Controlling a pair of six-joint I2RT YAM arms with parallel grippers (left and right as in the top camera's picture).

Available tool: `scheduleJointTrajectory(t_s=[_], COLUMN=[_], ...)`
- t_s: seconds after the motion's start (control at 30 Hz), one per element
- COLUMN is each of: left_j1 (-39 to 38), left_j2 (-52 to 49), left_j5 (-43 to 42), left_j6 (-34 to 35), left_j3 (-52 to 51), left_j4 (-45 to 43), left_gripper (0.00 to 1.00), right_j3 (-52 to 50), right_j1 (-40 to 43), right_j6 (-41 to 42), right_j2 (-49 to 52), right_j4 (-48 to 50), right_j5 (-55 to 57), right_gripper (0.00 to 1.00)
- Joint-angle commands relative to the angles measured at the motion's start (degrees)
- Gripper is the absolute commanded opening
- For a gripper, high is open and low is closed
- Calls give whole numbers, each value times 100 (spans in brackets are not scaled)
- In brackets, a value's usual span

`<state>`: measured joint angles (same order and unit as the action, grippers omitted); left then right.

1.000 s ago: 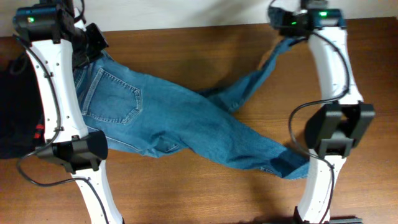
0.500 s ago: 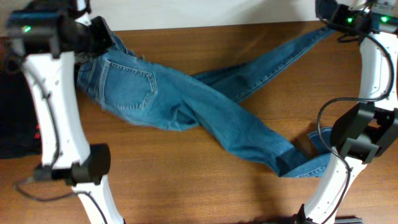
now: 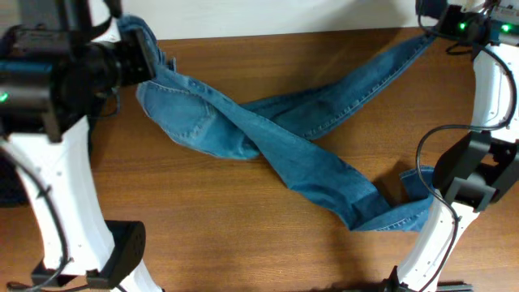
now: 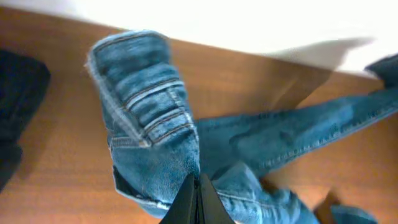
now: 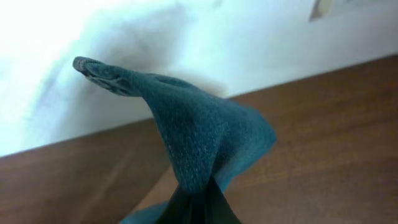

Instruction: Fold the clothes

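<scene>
The blue denim jeans (image 3: 276,138) stretch across the wooden table, their legs crossing in the middle. My left gripper (image 3: 142,49) is shut on the waistband and holds it raised at the back left; belt loops and waistband show in the left wrist view (image 4: 146,118) above the closed fingers (image 4: 198,186). My right gripper (image 3: 430,24) is shut on one leg's cuff at the back right, and the cuff bunches above its fingers in the right wrist view (image 5: 186,137). The other leg's cuff (image 3: 389,215) lies at the front right.
A black garment (image 4: 18,99) lies at the table's left edge, beside the left arm. A white wall (image 3: 284,16) runs along the table's back edge. The right arm's base (image 3: 362,290) stands next to the lower cuff.
My left gripper has lifted the waistband up and to the right. My right gripper has pulled its leg out to the back right, stretching it taut. The jeans' body slid rightwards.
</scene>
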<state>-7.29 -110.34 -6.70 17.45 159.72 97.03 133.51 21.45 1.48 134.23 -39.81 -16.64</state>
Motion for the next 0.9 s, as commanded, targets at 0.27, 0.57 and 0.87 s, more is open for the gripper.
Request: scheduleJointTrajectory(t_s=[0.27,0.57,0.87], left_j1=[-96,-98,-98], left_j2=[140,684,1453], left_j5=[269,260,243], left_j6=[-125,-68,-13], left_j3=[-2024,-3134,-4422], left_j4=[-33,-33,-33], left_gripper=[0,1,0], right_j3=[74,-66,-173], right_j1=[227,409,715], right_j6=[-83,-275,-254], right_j2=[503,514,673], right_j4=[-52,-109,-262], right_j5=[435,1010,1364], right_gripper=[4,4,4])
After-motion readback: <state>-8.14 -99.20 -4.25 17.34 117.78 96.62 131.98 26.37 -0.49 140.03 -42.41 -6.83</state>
